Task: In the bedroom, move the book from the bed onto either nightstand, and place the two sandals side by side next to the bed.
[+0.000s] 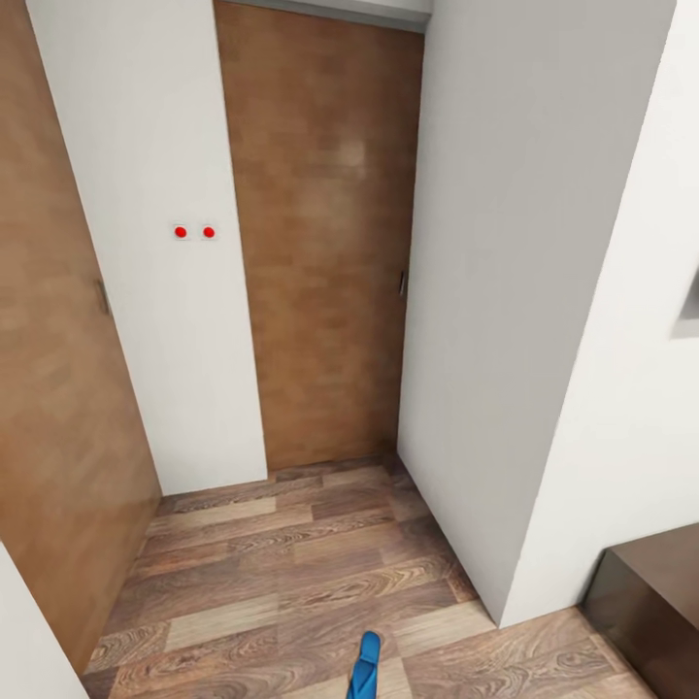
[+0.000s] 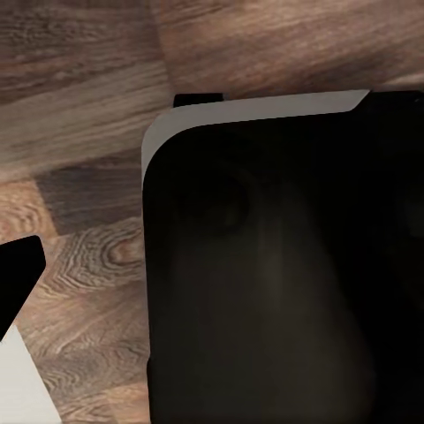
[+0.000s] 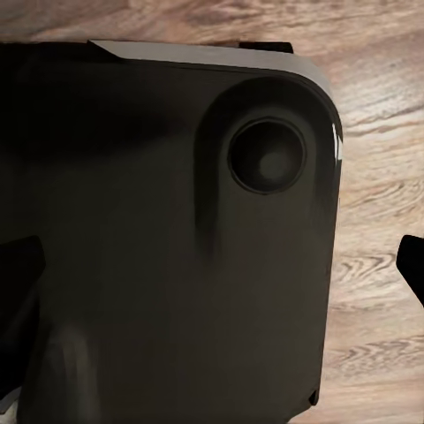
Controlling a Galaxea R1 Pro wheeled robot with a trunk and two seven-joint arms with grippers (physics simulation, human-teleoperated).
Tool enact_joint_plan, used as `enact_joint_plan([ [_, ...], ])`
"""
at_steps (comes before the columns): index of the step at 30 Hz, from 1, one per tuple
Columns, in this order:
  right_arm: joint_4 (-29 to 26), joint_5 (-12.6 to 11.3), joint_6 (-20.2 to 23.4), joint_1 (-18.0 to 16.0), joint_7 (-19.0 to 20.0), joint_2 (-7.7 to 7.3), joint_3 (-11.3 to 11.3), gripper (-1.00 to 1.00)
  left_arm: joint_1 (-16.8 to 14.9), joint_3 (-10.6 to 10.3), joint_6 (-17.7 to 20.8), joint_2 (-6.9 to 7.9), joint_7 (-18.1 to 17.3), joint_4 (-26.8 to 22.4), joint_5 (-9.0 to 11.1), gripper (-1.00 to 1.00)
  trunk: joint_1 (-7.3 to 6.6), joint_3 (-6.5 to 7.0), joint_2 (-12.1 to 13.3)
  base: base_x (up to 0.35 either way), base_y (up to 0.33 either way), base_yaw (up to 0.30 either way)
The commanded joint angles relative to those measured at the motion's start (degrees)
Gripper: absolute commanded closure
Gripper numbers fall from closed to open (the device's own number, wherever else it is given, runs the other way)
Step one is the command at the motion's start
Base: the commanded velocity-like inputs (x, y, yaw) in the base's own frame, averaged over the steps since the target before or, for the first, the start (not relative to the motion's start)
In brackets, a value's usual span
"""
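Our left tool appears in the left wrist view as a black fingertip [image 2: 19, 274] at the edge of the picture, above wood-plank floor [image 2: 88, 106]. We cannot tell whether this tool is released or clenched, since the fingers are mostly out of the picture. Beside that fingertip, the robot's base [image 2: 274, 265], a large dark body with a pale grey rim along its upper edge and rounded corner, takes up most of the left wrist view.

Our right tool shows in the right wrist view as a black fingertip [image 3: 413, 265] at one edge, and a dark shape at the opposite edge may be the other finger, though it merges with the base. We cannot tell this tool's state either. Between them lies the same dark base, with a round recessed disc [image 3: 265, 157] near its rounded corner and a thin grey rim, over paler plank floor.

From the head view, one blue sandal [image 1: 366, 664] lies on the floor at the bottom edge of the picture, its length pointing away from us, partly cut off by the picture's edge. Ahead of it a short passage ends at a brown wooden door [image 1: 325, 243] set between white walls [image 1: 505, 291]. Another brown door [image 1: 49, 388] stands at the left. Two small red dots [image 1: 194, 232] sit on the white wall panel between the doors. At the lower right, a dark glossy brown piece of furniture [image 1: 650, 592] meets the white wall.
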Motion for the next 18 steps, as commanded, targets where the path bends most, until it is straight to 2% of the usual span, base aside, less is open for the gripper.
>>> enact_joint_plan([
  [1, -0.1, 0.0, 0.0, 0.0, 0.0, 0.00, 0.0, -1.00, 0.0, -0.1, -0.2, 0.01, 0.0, 0.0, -0.1, -1.00, 0.00, -0.06, 0.0, 0.045, 0.110, 0.000],
  [18, 0.0, 0.0, 0.0, 0.0, 0.0, 0.00, 0.0, -1.00, 0.0, -0.1, -0.3, 0.01, 0.0, 0.0, -0.1, -1.00, 0.00, -0.06, 0.0, 0.058, 0.096, 0.000],
])
